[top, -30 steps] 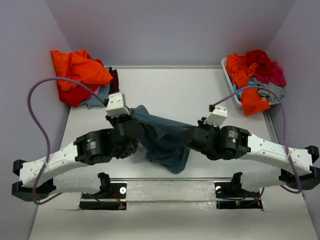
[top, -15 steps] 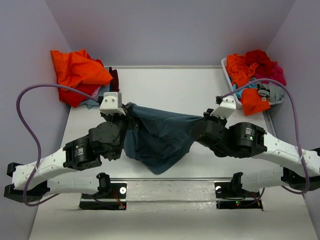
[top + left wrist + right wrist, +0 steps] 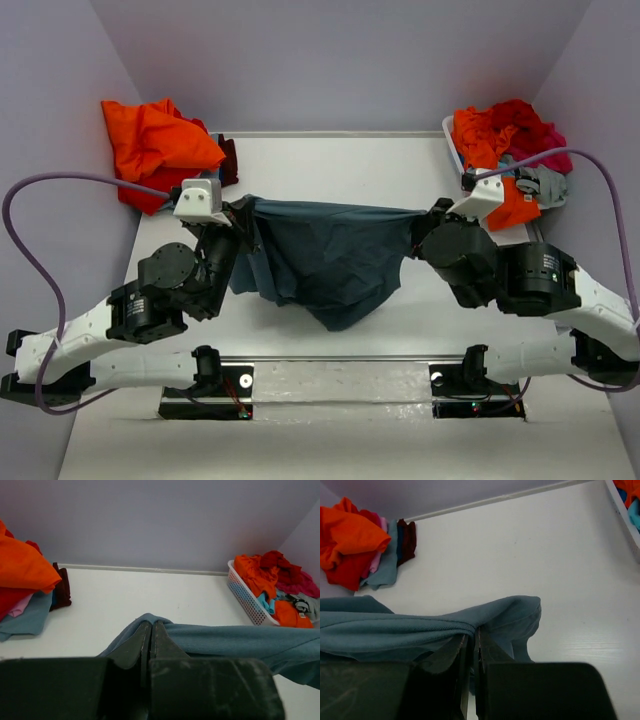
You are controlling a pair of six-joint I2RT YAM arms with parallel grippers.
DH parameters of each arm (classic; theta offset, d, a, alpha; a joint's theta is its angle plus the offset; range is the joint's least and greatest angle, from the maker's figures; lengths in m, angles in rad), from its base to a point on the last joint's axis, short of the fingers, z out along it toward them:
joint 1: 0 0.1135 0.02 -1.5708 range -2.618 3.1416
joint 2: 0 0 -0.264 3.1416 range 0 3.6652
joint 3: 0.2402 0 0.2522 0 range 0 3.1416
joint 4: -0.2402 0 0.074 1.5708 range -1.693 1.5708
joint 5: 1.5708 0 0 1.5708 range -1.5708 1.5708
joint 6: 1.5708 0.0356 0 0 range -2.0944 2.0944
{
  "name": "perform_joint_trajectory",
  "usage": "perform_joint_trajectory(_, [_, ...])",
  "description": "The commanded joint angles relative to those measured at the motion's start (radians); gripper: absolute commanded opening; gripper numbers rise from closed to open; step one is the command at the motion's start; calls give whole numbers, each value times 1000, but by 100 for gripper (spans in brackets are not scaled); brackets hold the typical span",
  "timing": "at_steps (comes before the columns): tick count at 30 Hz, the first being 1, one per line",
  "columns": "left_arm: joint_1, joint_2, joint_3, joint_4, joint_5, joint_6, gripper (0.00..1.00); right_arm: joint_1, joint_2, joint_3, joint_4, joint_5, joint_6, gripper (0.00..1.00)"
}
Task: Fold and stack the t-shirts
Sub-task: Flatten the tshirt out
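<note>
Left claw (image 3: 150, 630) pinched shut on one end of slate-blue t-shirt (image 3: 330, 265), right claw (image 3: 471, 637) shut on other end. Arms spread wider than a second ago. Top edge now taut, cloth hanging above bench (image 3: 340, 170). Possibly hem held, unclear. Ready to lay flat; folding not begun.
</note>
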Motion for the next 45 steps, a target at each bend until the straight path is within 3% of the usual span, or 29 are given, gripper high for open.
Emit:
perform_joint_trajectory(1, [3, -75, 16, 146, -39, 105, 6, 4, -65, 31, 157, 128, -179, 7])
perform_joint_trajectory(7, [3, -77, 47, 208, 17, 188, 6, 4, -114, 5, 445, 216, -455, 7])
perform_joint_trajectory(10, [3, -60, 71, 175, 17, 176, 6, 4, -165, -76, 846, 233, -766, 7])
perform_joint_trajectory(11, [3, -60, 74, 174, 18, 176, 6, 4, -165, -105, 847, 233, -846, 7])
perform_joint_trajectory(14, [3, -38, 96, 197, -29, 239, 6, 4, -186, -220, 1330, 248, -1173, 7])
perform_joint_trajectory(17, [3, -27, 99, 286, -78, 350, 6, 4, -194, -278, 1604, 242, -1412, 7])
perform_joint_trajectory(19, [3, -27, 41, 464, -112, 441, 6, 4, -197, -286, 1659, 217, -1479, 7])
perform_joint_trajectory(21, [3, -14, -34, 703, -135, 639, 6, 4, -196, -306, 1673, 191, -1483, 7])
perform_joint_trajectory(23, [44, 37, -60, 796, -146, 719, 6, -13, -180, -338, 1709, 205, -1493, 7])
perform_joint_trajectory(24, [73, 60, -64, 804, -138, 704, 6, -27, -168, -340, 1714, 222, -1497, 7])
perform_joint_trajectory(26, [164, 135, 2, 633, -120, 576, 6, -66, -131, -344, 1708, 260, -1494, 7])
perform_joint_trajectory(27, [220, 161, 83, 435, -100, 397, 6, -100, -124, -343, 1688, 269, -1484, 7])
perform_joint_trajectory(30, [346, 270, 208, 223, -28, 225, 6, -210, -99, -273, 1430, 273, -1262, 7])
perform_joint_trajectory(33, [454, 339, 317, 77, 35, 168, 6, -339, -26, -35, 840, 135, -931, 7])
perform_joint_trajectory(34, [504, 371, 324, 70, 74, 158, 6, -385, 55, 99, 556, 10, -702, 7])
perform_joint_trajectory(35, [520, 377, 306, 97, 92, 168, 6, -428, 91, 100, 476, -46, -628, 7])
perform_joint_trajectory(38, [564, 364, 210, 206, 150, 211, 6, -549, 156, 91, 484, -221, -583, 7])
perform_joint_trajectory(41, [656, 387, 164, 163, 240, 69, 6, -759, 267, 134, 394, -480, -478, 7])
perform_joint_trajectory(45, [758, 445, 105, 137, 328, -26, 6, -890, 367, 154, 392, -620, -479, 7])
